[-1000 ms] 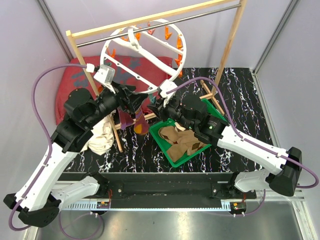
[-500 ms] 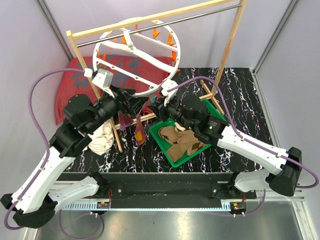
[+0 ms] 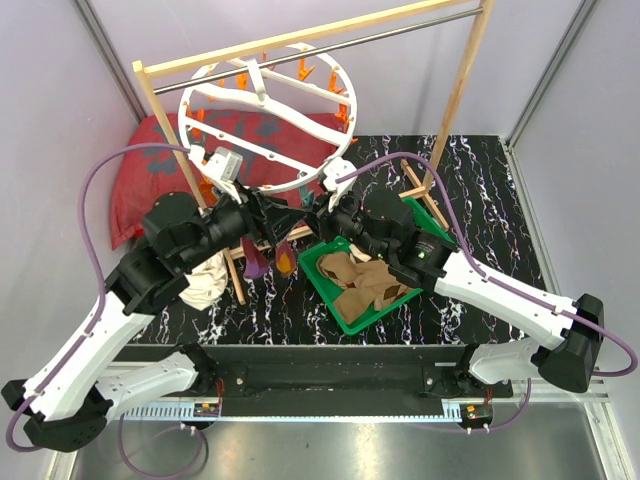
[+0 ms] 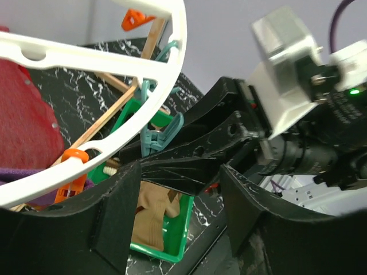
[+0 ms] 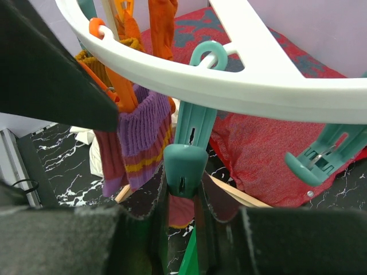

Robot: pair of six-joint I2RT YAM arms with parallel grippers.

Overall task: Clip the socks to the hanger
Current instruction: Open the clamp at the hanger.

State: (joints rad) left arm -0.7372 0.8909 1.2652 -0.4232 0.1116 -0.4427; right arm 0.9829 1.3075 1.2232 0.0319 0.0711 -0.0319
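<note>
right wrist view first. state of the right claw (image 5: 183, 197)?

clamped on the lower end of a teal clip (image 5: 186, 154), right under the white ring of the hanger (image 5: 229, 86)

any socks near it?

yes: just left of that clip, hanging below the ring, a purple sock with orange-yellow stripes (image 5: 140, 140); behind and higher, an orange sock (image 5: 163, 26)

and the left claw (image 4: 180, 177), by the left wrist view?

spread open, nothing pressed between the jaws. pointed at the right claw's black fingers (image 4: 189, 172) and the teal clip, close to both, under the ring. beside it on the ring, an orange clip (image 4: 74, 172)

whereabouts of the hanger in the top external view?

hung at the metal bar (image 3: 400, 32) of the wooden rack (image 3: 462, 90), over a red cushion (image 3: 140, 180), with both claws at the near rim

rest of the socks?

brown-tan socks (image 3: 365, 285) heaped in a green tray (image 3: 323, 295) on the black marbled table (image 3: 480, 200), in front of the right arm, not clipped. left of the tray, by the left arm, a white cloth (image 3: 205, 278)
</note>
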